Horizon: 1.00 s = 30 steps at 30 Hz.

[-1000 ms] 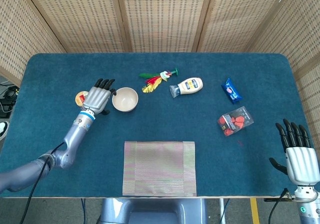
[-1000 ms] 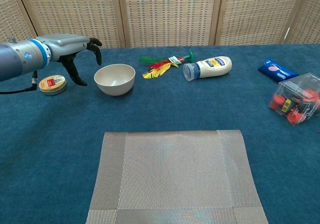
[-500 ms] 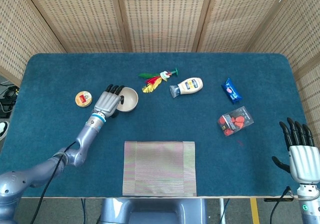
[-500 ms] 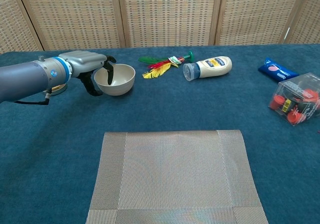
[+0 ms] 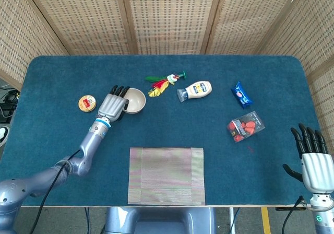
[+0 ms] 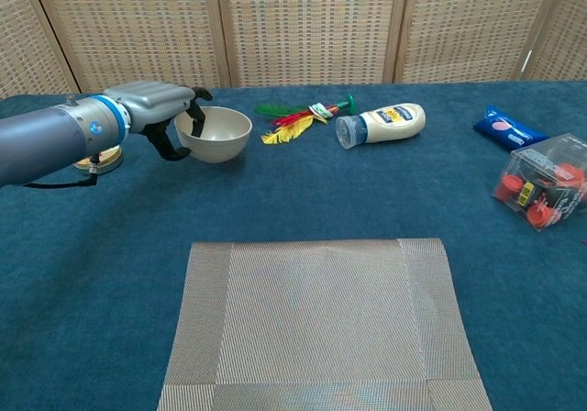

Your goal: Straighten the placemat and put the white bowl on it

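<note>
The white bowl (image 5: 135,100) (image 6: 216,136) is at the table's left rear, held by its left rim in my left hand (image 5: 114,106) (image 6: 151,108), with fingers hooked over the edge into the bowl. It looks tipped and raised a little off the cloth. The striped grey placemat (image 5: 166,175) (image 6: 321,324) lies flat at the front middle, its edges running parallel to the table's front edge, with nothing on it. My right hand (image 5: 314,162) hovers at the front right corner, fingers straight and apart, holding nothing; the chest view does not show it.
A small round tin (image 5: 87,103) (image 6: 99,161) sits just left of my left hand. Behind the mat lie a feather toy (image 5: 163,83) (image 6: 298,117), a mayonnaise bottle (image 5: 195,91) (image 6: 383,122), a blue packet (image 5: 241,94) (image 6: 509,128) and a clear box (image 5: 245,126) (image 6: 546,194).
My left hand moved right from beside the tin to the bowl, took hold of its rim, and has raised it slightly. The right hand stayed where it was.
</note>
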Tool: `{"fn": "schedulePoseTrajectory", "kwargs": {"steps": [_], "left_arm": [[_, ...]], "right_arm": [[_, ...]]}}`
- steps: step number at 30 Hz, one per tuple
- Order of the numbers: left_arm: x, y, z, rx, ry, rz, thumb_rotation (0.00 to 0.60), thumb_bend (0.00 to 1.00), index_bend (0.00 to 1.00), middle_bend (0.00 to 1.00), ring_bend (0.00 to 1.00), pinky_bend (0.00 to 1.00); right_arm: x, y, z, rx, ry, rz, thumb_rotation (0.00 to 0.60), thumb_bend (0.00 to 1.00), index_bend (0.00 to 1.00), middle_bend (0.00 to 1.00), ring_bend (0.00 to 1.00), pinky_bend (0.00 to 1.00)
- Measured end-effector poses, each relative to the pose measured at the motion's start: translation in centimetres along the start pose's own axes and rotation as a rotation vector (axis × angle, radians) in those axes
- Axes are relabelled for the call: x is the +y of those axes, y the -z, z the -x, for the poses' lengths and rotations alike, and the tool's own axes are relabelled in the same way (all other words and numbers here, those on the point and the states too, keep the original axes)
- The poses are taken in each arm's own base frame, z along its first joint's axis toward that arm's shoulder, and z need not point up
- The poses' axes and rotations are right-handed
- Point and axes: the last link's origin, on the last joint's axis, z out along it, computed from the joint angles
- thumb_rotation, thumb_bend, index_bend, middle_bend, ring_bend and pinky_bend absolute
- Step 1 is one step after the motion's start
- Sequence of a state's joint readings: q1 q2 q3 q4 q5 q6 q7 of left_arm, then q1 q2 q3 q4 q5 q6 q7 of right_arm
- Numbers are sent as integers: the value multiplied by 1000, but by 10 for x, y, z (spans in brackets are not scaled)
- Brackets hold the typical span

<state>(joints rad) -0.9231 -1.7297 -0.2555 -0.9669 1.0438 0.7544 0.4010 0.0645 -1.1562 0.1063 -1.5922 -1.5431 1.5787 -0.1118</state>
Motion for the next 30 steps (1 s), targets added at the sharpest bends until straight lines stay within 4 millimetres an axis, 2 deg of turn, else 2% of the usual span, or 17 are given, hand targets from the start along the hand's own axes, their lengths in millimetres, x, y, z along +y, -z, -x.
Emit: {"fn": "schedulePoseTrajectory", "kwargs": {"steps": [7,12,15,23,27,30], "left_arm": [[-32,28,-17,62,5,-42,600,519,682,0,0,0],[-71,69,-19,74,9,-105,600,519,681,0,0,0],[-98,101,-8,54,-4,-149,600,519,682,0,0,0],[-145,172,32,16,70,-242,600,521,687,0,0,0],[-164,195,47,8,103,-288,600,521,682,0,0,0],[-173,205,57,5,106,-310,600,498,614,0,0,0]], "right_arm": [[-4,4,-3,-4,-30,-23,600,0,0,0,0,0],[-6,7,-3,-13,-39,-39,600,0,0,0,0,0],[-7,8,-3,-12,-44,-50,600,0,0,0,0,0],[-14,12,-3,-13,-55,-87,600,0,0,0,0,0],[-16,14,-3,-9,-57,-99,600,0,0,0,0,0],[-16,15,-4,-6,-59,-101,600,0,0,0,0,0]]}}
